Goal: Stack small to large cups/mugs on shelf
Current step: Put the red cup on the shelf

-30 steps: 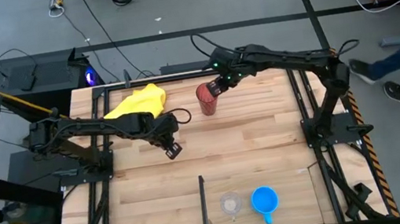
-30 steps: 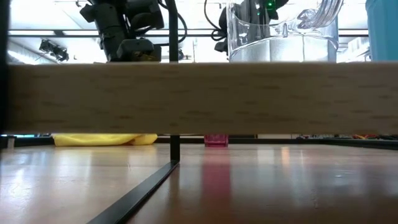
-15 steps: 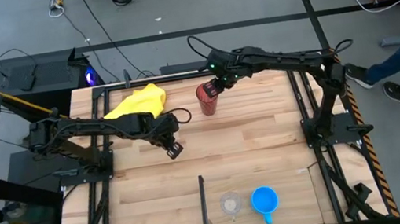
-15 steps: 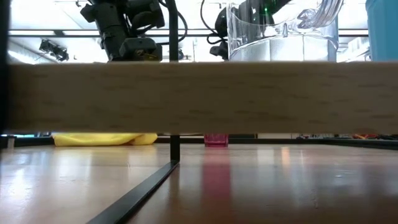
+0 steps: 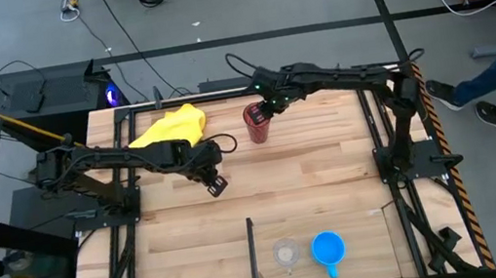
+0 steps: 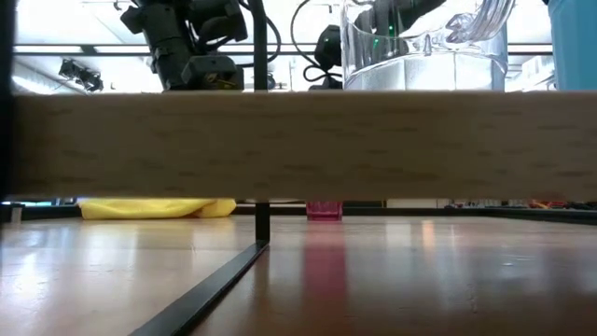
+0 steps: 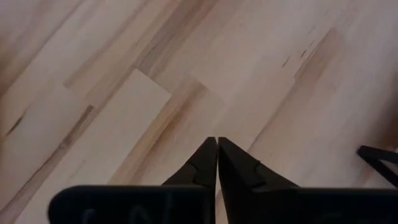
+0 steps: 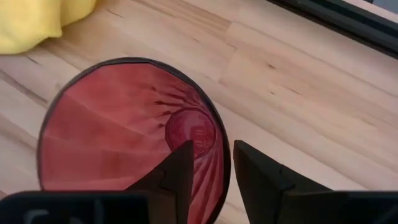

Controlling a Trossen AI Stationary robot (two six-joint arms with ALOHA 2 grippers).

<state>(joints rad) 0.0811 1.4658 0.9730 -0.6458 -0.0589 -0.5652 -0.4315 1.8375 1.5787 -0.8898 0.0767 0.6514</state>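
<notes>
We're right over the dark-red tumbler [image 8: 130, 137], upright beside the yellow cloth [image 5: 169, 127], with the right gripper [image 8: 211, 163] jaws parted astride its near rim, while the left gripper [image 7: 217, 155], jaws closed, waits farther off.

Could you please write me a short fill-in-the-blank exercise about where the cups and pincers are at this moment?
1. The right pincer straddles the rim of the dark-red ____, one finger inside it.
2. The left pincer hangs over bare wood with its fingers ____.
3. On the shelf, the tiny clear cup stands beside the ____ mug.
4. The yellow ____ lies near the table's far edge.

Missing words: tumbler; shut; blue; cloth
</notes>
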